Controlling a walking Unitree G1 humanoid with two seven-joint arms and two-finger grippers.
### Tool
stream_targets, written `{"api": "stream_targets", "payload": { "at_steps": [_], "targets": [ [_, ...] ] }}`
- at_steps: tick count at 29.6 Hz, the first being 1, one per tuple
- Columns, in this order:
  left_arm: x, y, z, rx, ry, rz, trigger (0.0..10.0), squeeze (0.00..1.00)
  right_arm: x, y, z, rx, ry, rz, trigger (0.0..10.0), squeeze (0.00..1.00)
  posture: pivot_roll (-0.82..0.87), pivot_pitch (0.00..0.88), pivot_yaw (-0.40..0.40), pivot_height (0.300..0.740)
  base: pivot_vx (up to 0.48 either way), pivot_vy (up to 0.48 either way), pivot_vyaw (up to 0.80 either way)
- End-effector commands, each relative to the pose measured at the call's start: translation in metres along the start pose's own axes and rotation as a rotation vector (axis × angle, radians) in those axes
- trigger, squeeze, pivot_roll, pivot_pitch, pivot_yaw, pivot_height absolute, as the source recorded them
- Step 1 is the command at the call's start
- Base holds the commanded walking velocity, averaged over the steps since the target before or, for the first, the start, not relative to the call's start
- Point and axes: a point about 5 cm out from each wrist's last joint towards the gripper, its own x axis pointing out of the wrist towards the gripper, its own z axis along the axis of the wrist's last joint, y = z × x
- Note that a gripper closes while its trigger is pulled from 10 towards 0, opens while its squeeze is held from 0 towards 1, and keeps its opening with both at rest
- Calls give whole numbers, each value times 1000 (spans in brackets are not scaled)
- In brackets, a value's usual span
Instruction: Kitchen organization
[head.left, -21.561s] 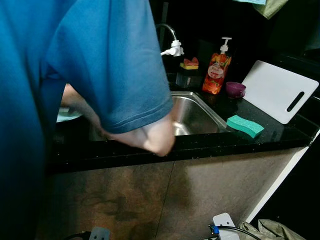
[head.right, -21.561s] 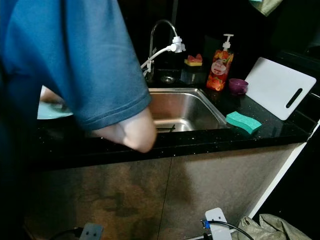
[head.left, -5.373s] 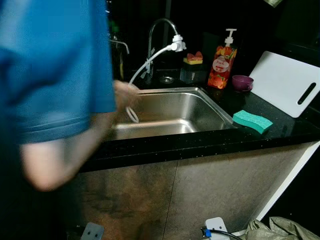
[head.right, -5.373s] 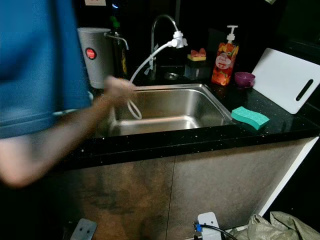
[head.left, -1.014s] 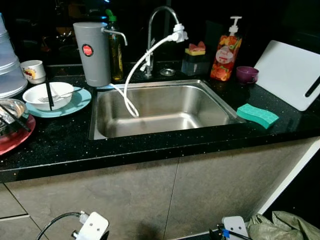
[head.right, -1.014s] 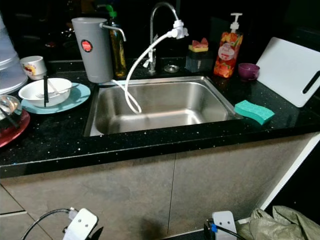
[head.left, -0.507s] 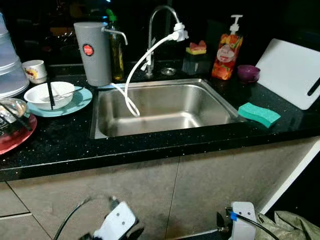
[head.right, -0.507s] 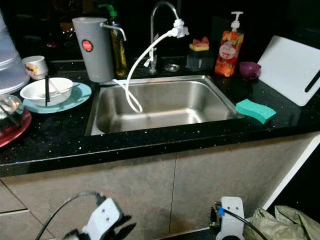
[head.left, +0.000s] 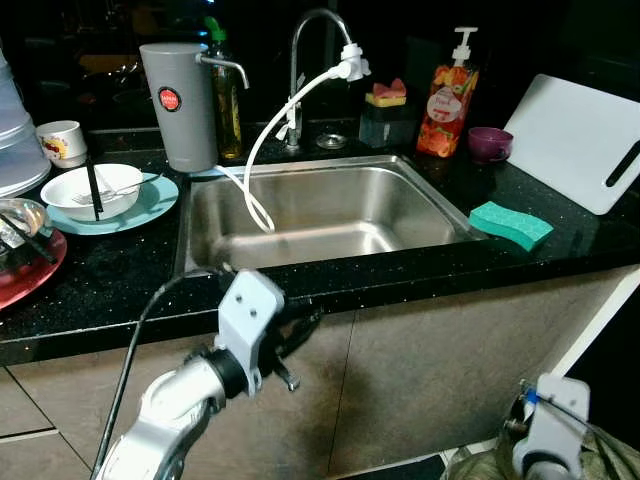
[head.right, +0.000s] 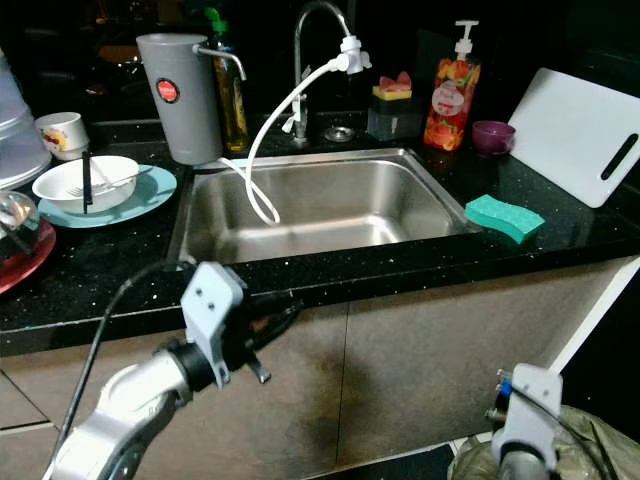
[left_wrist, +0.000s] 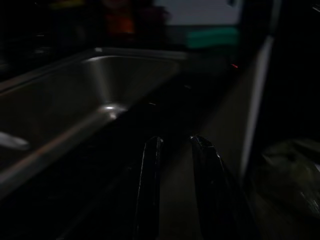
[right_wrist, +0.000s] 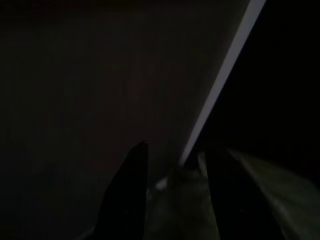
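Note:
The steel sink (head.left: 195, 240) is sunk in a black counter, with a white hose (head.left: 262, 150) hanging into it from the faucet (head.left: 296, 50). Left of the sink, a white bowl (head.left: 92, 190) with a fork and a black stick sits on a teal plate (head.left: 155, 205). A green sponge (head.left: 510, 224) lies on the right. My left gripper (head.left: 300, 325) is raised in front of the counter's front edge, its fingers (left_wrist: 150, 165) slightly apart and holding nothing. My right gripper (right_wrist: 177, 147) hangs low by the cabinet, open and empty.
A grey jug (head.left: 178, 105), a green-capped bottle (head.left: 228, 100) and a cup (head.left: 62, 142) stand at the back left. A red plate (head.left: 30, 272) is at the far left. A soap bottle (head.left: 440, 105), purple cup (head.left: 488, 145) and white cutting board (head.left: 580, 155) are on the right.
The person who stood at the sink has gone. My left arm has risen from near the floor to the counter's front edge. The right wrist has come up a little.

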Motion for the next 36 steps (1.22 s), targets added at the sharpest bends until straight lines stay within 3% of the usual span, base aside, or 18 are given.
{"api": "stream_targets", "payload": {
  "at_steps": [1,2,6,9,10,18,20,24,28,32,36],
  "targets": [
    [4,7,20,13,-48,55,10000,0,10,-2,29,-12,-93,-32,10000,0,34,144,-38,740,0,0,0],
    [5,9,25,20,-60,70,10000,0,13,-2,39,-14,-125,-38,10000,0,34,144,-38,740,0,0,0],
    [9,20,43,181,-99,138,10000,0,21,3,92,-22,-301,-63,10000,0,40,144,-39,740,0,0,0],
    [9,26,49,202,-115,173,10000,0,21,5,110,-17,-361,-62,10000,0,41,141,-39,740,0,0,0],
    [10,35,57,214,-136,223,10000,0,19,8,132,-6,-432,-53,10000,0,40,141,-39,740,0,0,0],
    [6,59,64,290,-124,334,10000,0,5,28,184,41,-592,50,10000,0,40,141,-39,740,0,0,0],
    [6,61,64,297,-119,349,10000,0,4,32,188,51,-600,80,10000,0,40,141,-39,740,0,0,0],
    [0,76,69,385,-120,500,10000,0,-19,74,200,135,-607,407,10000,0,37,139,-43,740,0,0,0],
    [-6,79,63,422,-107,543,10000,0,-35,96,200,240,-548,570,10000,0,41,139,-41,740,0,0,0],
    [-9,73,58,340,-109,582,10000,0,-41,104,200,382,-497,609,10000,0,48,140,-36,740,0,0,0],
    [-10,72,59,383,-111,642,10000,0,-43,105,206,407,-508,612,10000,0,47,138,-33,740,0,0,0]
  ]
}}
